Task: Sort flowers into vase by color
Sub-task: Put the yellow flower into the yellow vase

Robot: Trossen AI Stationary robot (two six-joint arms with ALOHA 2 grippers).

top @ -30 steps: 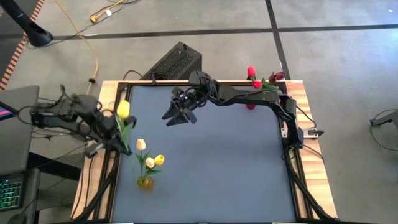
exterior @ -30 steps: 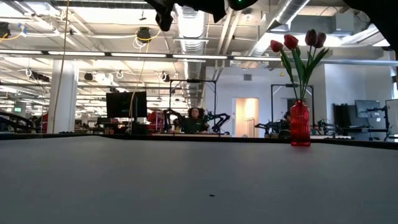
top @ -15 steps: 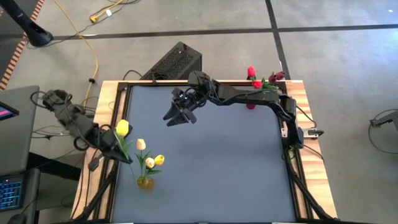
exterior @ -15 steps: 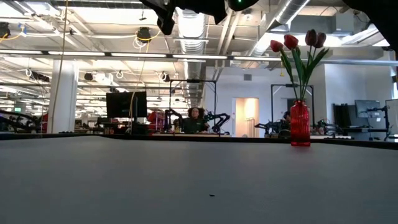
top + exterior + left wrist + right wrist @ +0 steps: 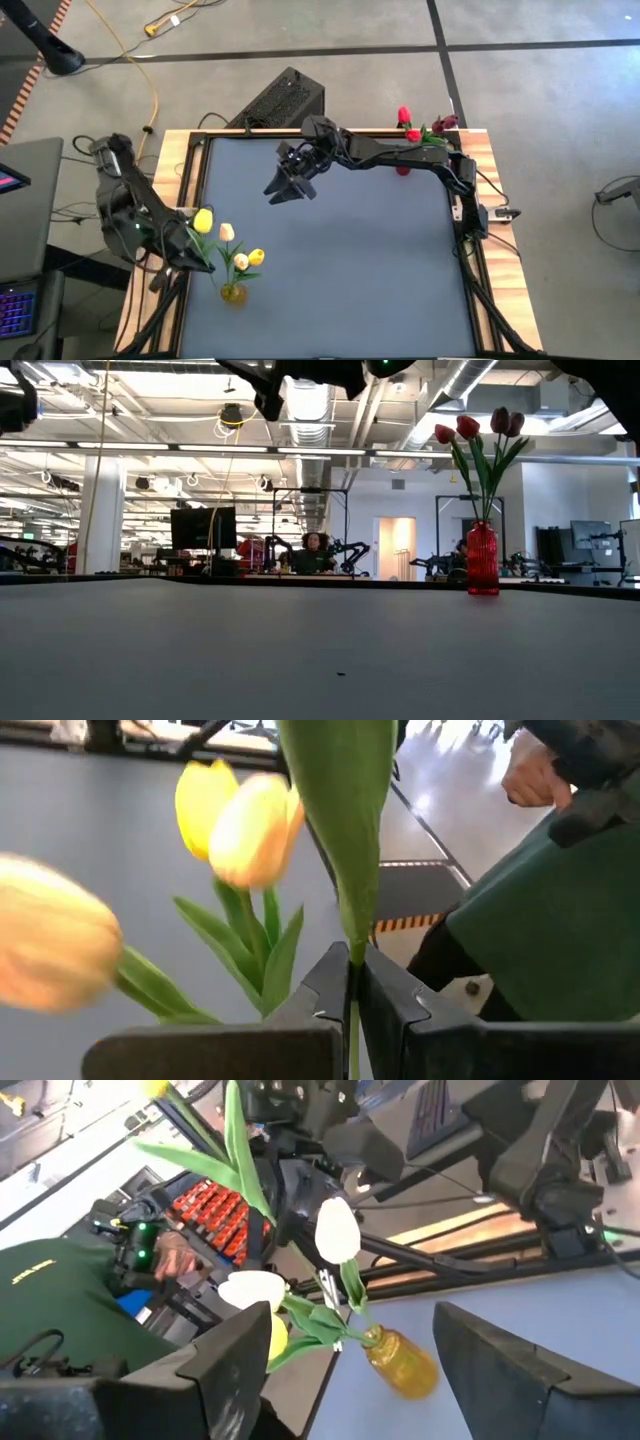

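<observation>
Flowers are split between two vases, with one more in the left gripper (image 5: pixel 190 255): its jaws are clamped shut on the green stem of a yellow tulip (image 5: pixel 203 220), and in the left wrist view the stem (image 5: pixel 351 1010) runs straight down between the two dark fingers (image 5: pixel 330 985), with a broad green leaf (image 5: pixel 340 810) rising above them. That tulip hangs over the table's left edge, just beside the yellow vase (image 5: pixel 233 293), which stands near the front left corner of the grey table (image 5: pixel 360 260) and holds pale and yellow tulips (image 5: pixel 243 260); whether the held bloom touches those is hard to tell from above. The left arm itself reaches in from off the table's left side. The right gripper (image 5: pixel 285 185) hangs above the table's back left part with its jaws spread wide and nothing between them; the right wrist view looks past its fingers (image 5: pixel 220 1365) at the yellow vase (image 5: pixel 400 1360) and its blooms. The right arm stretches across the back edge from the right. At the back right corner a red vase (image 5: pixel 482 560) stands upright on the table, holding red and dark red tulips (image 5: pixel 475 428). A person in a green top (image 5: pixel 540 920) shows beyond the table in the wrist views.
</observation>
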